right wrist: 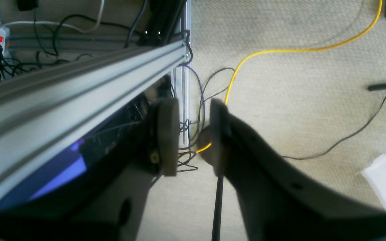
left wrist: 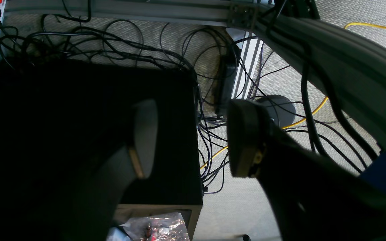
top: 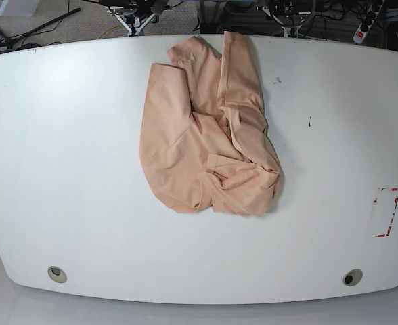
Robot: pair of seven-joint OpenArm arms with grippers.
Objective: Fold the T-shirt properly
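The peach T-shirt [top: 209, 132] lies crumpled and partly folded on itself in the middle of the white table [top: 70, 149], running from the far edge toward the front. Both grippers show at the top of the base view. My left gripper [left wrist: 193, 137] is open and empty, hanging over the floor and cables beside the table. My right gripper [right wrist: 193, 137] is also open and empty, over the carpet beside an aluminium frame rail [right wrist: 79, 87]. The shirt does not show in either wrist view.
Red tape marks [top: 386, 212] sit near the table's right edge. Two round holes [top: 57, 274] [top: 352, 277] are near the front edge. Black cables [left wrist: 129, 50], a yellow cable [right wrist: 280, 52] and a black box [left wrist: 89, 130] lie on the floor below.
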